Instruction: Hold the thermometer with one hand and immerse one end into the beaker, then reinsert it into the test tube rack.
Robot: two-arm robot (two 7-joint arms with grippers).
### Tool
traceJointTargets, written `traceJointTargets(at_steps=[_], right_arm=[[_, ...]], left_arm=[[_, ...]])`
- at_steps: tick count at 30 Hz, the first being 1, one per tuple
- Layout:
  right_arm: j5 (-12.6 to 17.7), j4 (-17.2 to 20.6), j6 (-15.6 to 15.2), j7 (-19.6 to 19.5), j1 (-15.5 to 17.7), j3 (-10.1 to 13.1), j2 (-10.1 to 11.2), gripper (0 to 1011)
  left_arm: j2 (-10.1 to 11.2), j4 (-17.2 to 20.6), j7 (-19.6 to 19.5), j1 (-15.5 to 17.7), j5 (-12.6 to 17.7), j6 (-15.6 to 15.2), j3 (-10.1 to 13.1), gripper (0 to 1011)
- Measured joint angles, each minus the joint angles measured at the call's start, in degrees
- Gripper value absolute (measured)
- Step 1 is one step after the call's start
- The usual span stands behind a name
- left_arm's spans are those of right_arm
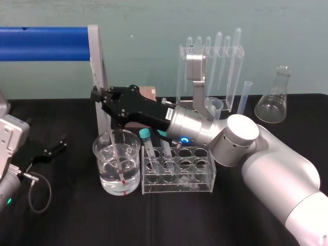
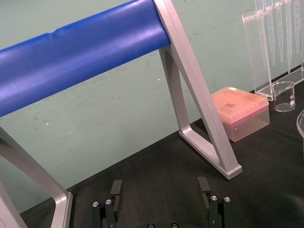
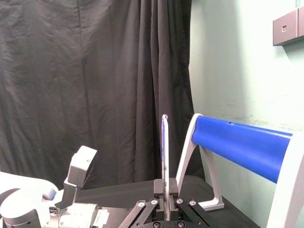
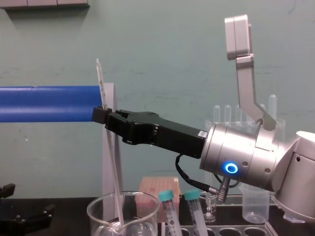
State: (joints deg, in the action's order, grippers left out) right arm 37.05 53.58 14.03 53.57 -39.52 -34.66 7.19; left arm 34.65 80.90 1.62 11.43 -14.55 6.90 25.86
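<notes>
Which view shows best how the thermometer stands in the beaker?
The head view: the thermometer slants down from the right claw into the beaker, its red tip in the water near the bottom. The chest view shows its upper length and the grip, the tip cut off. The right wrist view shows its top end.
</notes>
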Motion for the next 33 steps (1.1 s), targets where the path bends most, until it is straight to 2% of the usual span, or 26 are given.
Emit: traceJointTargets(at_steps=[33], right_arm=[[-0.47, 0.79, -0.05, -0.83, 0.04, 0.05, 0.36, 53]], left_arm=[[0.00, 0.00, 0.00, 0.00, 0.00, 0.00, 0.00, 1008]])
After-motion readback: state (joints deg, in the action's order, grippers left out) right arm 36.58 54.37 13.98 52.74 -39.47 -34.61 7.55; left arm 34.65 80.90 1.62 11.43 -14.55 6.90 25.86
